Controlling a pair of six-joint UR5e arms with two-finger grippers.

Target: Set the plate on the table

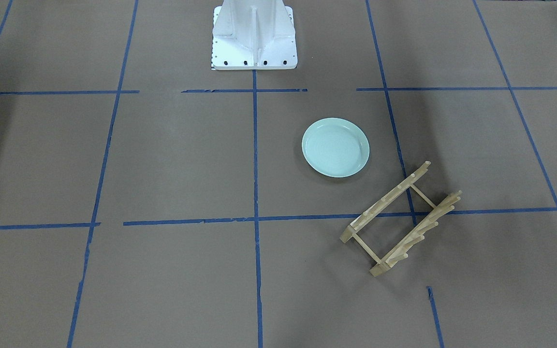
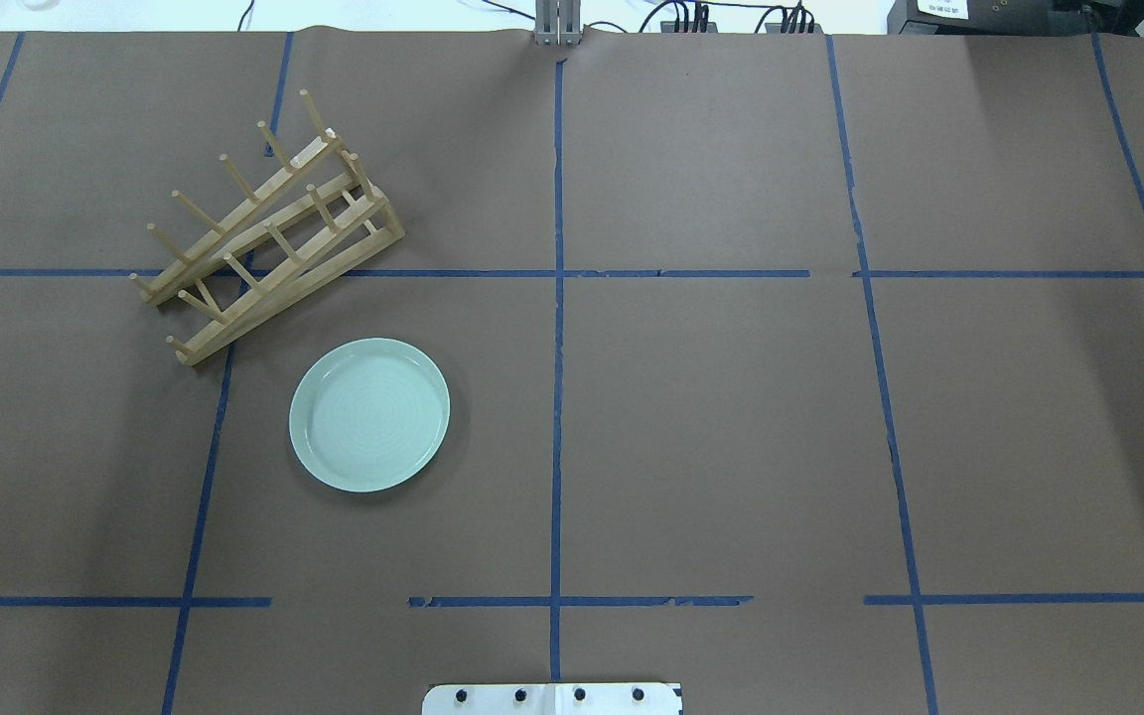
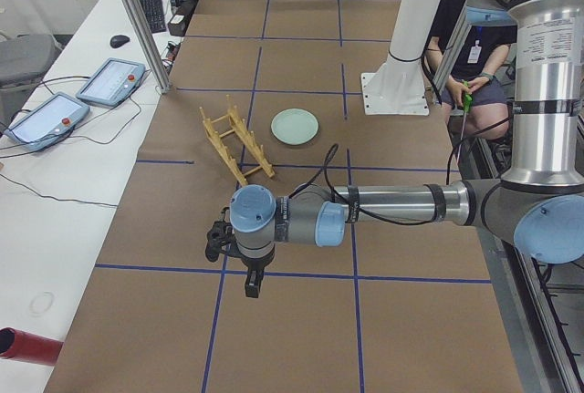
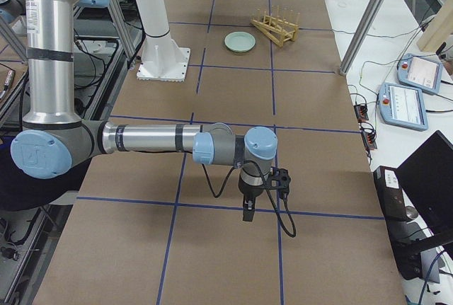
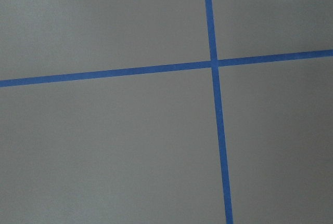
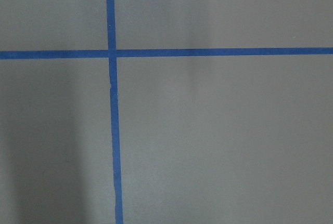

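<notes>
The pale mint-green plate (image 2: 369, 414) lies flat on the brown taped table (image 2: 731, 417), right side up, next to the wooden rack. It also shows in the front view (image 1: 335, 147), the left side view (image 3: 295, 125) and the right side view (image 4: 240, 40). My left gripper (image 3: 251, 285) hangs over the table's left end, far from the plate. My right gripper (image 4: 248, 211) hangs over the right end, also far from it. Both show only in the side views, so I cannot tell if they are open or shut. The wrist views show only paper and tape.
An empty light wooden peg rack (image 2: 269, 228) stands beyond the plate, also in the front view (image 1: 401, 220). The white robot base (image 1: 254, 36) stands at the near edge. Tablets (image 3: 109, 81) lie on the side bench. A person sits behind the base (image 3: 474, 65).
</notes>
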